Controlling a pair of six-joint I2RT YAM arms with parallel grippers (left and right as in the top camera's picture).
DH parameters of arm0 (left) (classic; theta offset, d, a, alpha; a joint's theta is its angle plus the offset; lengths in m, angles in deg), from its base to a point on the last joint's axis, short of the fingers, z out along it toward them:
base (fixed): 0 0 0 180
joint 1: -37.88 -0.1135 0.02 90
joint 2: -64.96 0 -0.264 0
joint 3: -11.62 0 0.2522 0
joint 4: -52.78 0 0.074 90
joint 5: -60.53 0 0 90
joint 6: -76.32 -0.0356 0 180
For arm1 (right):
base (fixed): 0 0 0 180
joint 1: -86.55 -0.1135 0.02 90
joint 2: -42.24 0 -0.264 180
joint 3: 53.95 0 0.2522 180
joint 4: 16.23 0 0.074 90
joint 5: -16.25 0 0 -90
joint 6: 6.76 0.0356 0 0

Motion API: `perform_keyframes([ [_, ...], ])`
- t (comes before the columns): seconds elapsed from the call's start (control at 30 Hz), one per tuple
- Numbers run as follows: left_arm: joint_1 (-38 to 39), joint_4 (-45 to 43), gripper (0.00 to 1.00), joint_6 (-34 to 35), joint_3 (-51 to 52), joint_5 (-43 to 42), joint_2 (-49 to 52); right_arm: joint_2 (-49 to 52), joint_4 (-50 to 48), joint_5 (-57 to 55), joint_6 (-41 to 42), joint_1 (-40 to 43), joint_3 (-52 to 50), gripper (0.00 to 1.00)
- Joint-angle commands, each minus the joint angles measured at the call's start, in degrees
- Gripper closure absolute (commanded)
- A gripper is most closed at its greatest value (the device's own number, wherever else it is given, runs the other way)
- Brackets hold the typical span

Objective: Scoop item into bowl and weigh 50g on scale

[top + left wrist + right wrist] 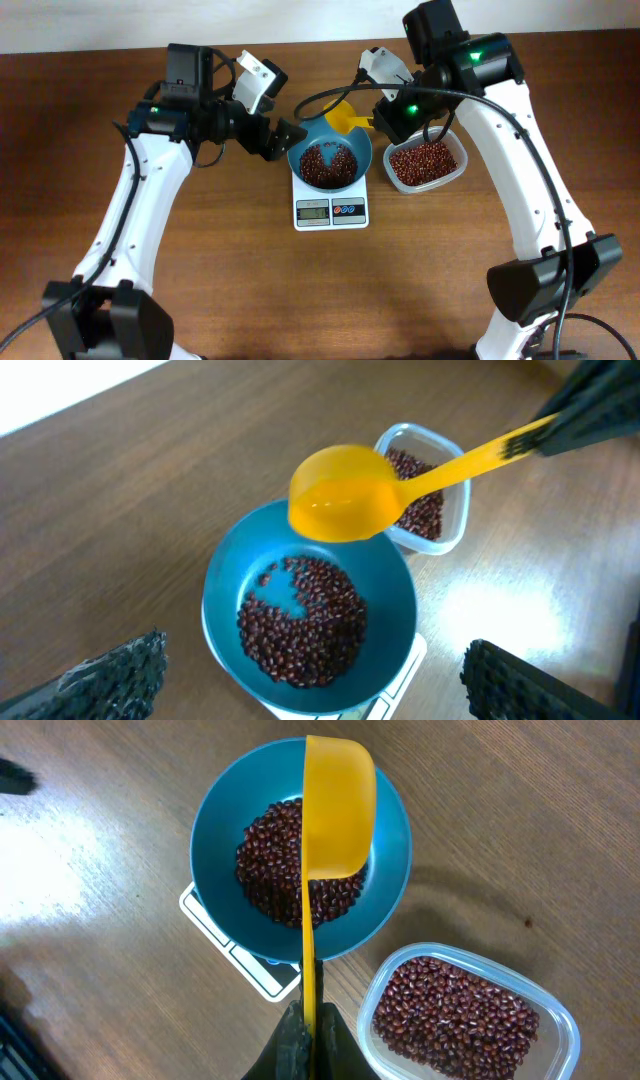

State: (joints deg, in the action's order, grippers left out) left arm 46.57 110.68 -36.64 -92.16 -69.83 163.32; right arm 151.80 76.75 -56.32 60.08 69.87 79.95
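Note:
The teal-blue bowl (330,148) sits on the white scale (331,209) and holds a heap of dark red-brown beans (326,163). My right gripper (310,1030) is shut on the handle of a yellow scoop (338,810), whose empty cup hangs tilted over the bowl's far rim. The scoop also shows in the overhead view (347,121) and the left wrist view (340,495). My left gripper (310,680) is open and empty, just left of the bowl (225,585) in the overhead view (282,140).
A clear rounded plastic container (427,163) full of beans stands right of the scale, also in the right wrist view (465,1015). Brown wooden table (240,280) all around.

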Motion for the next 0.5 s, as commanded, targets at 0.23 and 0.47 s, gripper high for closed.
perform_keyframes([
  [0.23, 0.3, 0.1, 0.01, -0.3, -1.1, -1.9, -1.7, -0.5, 0.0, -0.3, -0.6, -0.1, 1.1, 0.96],
  [0.47, 0.3, 0.1, 0.01, -0.3, -1.1, -1.9, -1.7, -0.5, 2.4, -0.3, -3.5, -0.1, 1.1, 0.96],
])
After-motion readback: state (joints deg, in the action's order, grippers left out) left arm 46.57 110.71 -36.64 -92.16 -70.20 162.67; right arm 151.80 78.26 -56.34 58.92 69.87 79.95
